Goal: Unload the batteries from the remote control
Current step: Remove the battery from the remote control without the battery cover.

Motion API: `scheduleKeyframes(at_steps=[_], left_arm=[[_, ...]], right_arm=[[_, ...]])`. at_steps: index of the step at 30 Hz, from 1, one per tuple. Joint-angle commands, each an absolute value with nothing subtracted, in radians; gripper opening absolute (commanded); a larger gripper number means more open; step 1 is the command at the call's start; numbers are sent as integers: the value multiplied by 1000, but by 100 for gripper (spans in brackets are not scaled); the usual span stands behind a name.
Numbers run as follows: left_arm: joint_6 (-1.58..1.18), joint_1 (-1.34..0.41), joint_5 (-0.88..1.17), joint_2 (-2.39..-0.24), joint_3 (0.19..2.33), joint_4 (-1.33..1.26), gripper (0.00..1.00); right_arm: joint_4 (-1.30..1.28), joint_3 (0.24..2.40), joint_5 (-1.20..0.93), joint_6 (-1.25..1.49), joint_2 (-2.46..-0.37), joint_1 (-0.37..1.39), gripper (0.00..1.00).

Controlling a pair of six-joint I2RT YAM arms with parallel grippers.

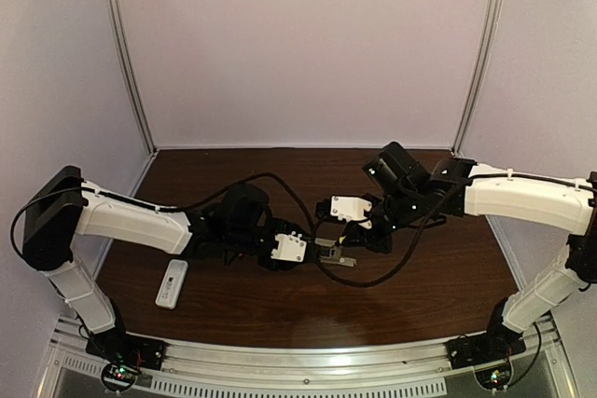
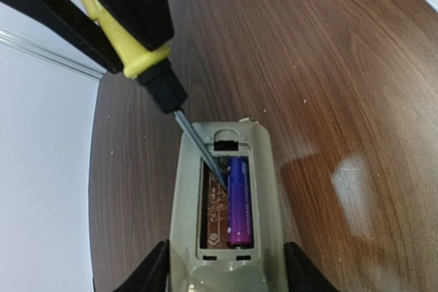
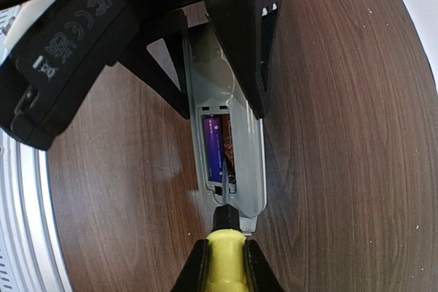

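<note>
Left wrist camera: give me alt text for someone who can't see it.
A grey remote, its battery bay open, sits clamped in the left gripper on a wooden table. One purple battery fills the right slot; the left slot is empty. The tip of a yellow-handled screwdriver pokes in beside it.

Dark wood-grain table [image 1: 280,314], pale lilac walls [image 1: 308,44], aluminium corner posts [image 1: 126,53].

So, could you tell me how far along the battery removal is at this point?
Done: the grey remote lies open and one slot is empty. In hand: the left pincer grips the remote while the right pincer, shut on the screwdriver, holds its tip beside the purple battery. Left: that battery is still seated and must come out.
</note>
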State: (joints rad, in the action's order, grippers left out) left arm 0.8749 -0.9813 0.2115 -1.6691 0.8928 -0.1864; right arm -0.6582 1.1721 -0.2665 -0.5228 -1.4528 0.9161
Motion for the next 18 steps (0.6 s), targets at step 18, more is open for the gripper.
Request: scheduleKeyframes(at_steps=[18], left_arm=[[1056, -953, 162, -1730, 953, -267, 0]], right_arm=[[-654, 1223, -363, -535, -1585, 888, 0]])
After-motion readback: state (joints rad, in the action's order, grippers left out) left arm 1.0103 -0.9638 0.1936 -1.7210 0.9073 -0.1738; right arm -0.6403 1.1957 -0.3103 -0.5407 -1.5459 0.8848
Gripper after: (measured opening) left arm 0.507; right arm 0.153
